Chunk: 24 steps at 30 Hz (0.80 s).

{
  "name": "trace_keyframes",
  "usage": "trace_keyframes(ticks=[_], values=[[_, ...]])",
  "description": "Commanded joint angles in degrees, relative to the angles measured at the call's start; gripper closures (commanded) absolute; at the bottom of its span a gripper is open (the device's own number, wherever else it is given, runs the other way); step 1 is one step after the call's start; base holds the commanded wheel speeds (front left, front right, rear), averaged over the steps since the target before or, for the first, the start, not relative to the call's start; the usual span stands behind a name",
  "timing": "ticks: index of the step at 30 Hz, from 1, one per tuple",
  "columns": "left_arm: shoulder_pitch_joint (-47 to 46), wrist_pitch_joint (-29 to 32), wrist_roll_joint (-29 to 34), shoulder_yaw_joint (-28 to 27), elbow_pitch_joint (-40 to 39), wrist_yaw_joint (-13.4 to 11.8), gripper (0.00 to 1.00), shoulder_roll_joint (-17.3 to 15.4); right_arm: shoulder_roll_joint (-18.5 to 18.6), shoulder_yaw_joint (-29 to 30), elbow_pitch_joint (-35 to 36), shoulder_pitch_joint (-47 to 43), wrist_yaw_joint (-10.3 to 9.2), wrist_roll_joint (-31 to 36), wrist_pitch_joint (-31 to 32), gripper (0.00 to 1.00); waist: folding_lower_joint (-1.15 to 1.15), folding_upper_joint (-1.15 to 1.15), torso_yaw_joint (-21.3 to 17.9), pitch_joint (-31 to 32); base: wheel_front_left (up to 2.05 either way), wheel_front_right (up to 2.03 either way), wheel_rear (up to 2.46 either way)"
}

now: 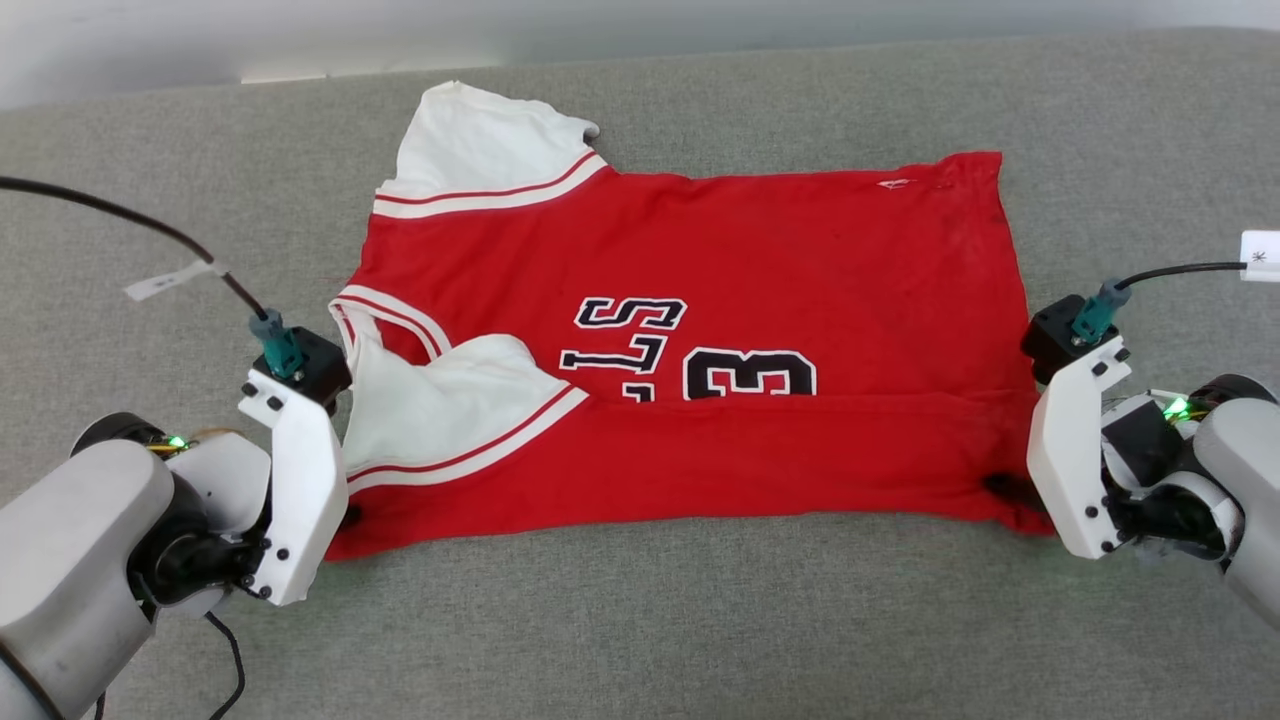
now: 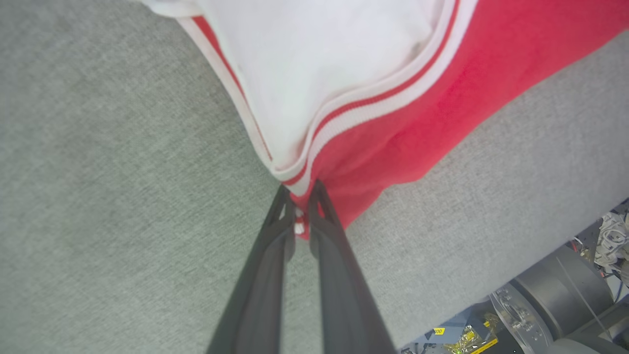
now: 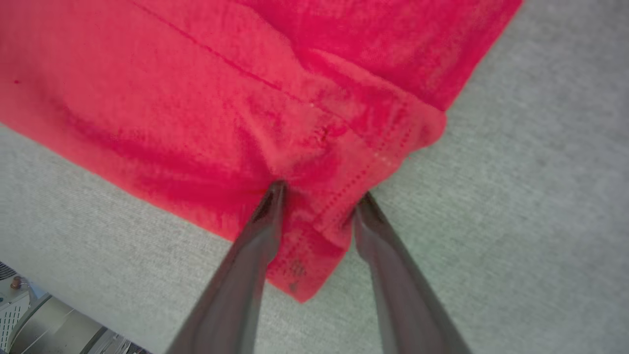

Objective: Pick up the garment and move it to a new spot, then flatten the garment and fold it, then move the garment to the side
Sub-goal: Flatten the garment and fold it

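Two near corners engaged, likely so the doubled edge travels as one straight line. Garment [image 1: 760, 250] lies mid-view on grey cushion [image 1: 640, 620], near band folded up over half of number. Left gripper [image 2: 300, 194], at garment's 8 o'clock, is pressed together on striped-trim corner. Right gripper [image 3: 320, 194], at 4 o'clock, stands spread astride hem corner, cloth between fingers, not yet nipped.
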State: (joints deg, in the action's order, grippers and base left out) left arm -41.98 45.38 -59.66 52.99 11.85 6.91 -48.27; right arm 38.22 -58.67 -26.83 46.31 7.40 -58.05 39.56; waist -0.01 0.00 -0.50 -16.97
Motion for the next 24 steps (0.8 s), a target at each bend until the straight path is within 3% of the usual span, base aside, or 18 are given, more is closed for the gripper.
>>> trace_keyframes(ticks=[1,11,17,24], values=[[1.1,-0.5,-0.3,-0.2,0.3,0.0,1.0,-0.4,-1.6,-2.6,-0.4,-4.0,0.15,-0.3,-0.2,1.0,0.01,0.0,-0.4,0.9,0.0,0.0,0.0],[4.5,-1.5,-2.9,-0.6,-1.4,-0.2,1.0,-2.5,5.4,-3.2,5.4,-1.7,0.07,-2.1,-3.0,1.0,0.01,0.0,-0.6,6.9,0.0,0.0,0.0],[8.4,-1.6,-3.6,0.4,-5.5,-1.1,1.0,-4.8,11.0,-4.3,10.9,-3.9,0.07,-3.8,-2.8,1.0,0.01,0.0,-0.2,9.2,0.0,0.0,0.0],[13.2,-3.3,-4.1,1.8,-8.0,-2.5,1.0,-5.1,15.9,-4.7,15.3,-9.3,0.07,-5.9,-3.3,1.0,0.01,0.0,0.1,9.0,0.0,0.0,0.0]])
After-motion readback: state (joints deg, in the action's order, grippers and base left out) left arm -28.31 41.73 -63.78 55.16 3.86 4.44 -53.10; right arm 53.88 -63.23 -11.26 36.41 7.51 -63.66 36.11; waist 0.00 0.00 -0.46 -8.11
